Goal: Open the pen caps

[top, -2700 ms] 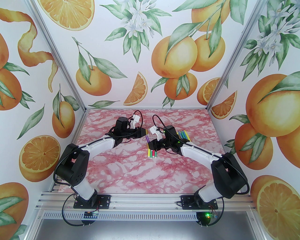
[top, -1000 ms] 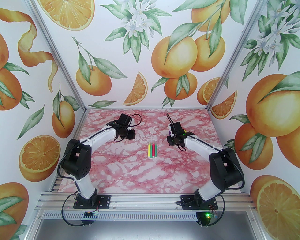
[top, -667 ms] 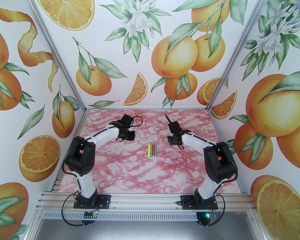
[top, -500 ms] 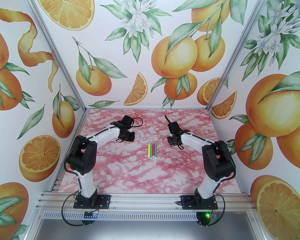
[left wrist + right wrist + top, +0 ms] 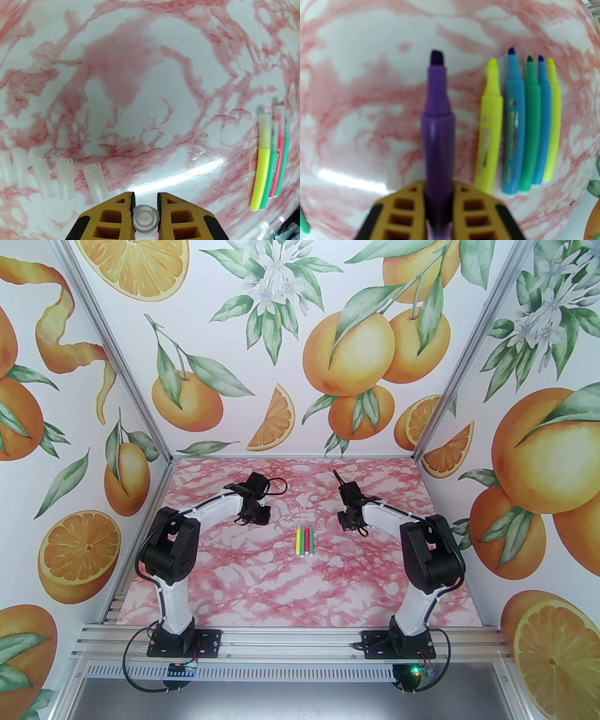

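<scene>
Both grippers of mine are clenched: the left gripper [image 5: 145,199] pinches a clear pen cap [image 5: 145,219] end-on, and the right gripper [image 5: 439,187] grasps an uncapped purple pen [image 5: 437,121], its tip pointing away. My arms bend at the elbows, wrists tipped down over the marble table [image 5: 262,587], either side of four capped pens [image 5: 305,542]. Five loose caps [image 5: 63,178] lie in a row beside my left fingers [image 5: 112,215]; five uncapped pens [image 5: 522,126] lie right of the purple one.
</scene>
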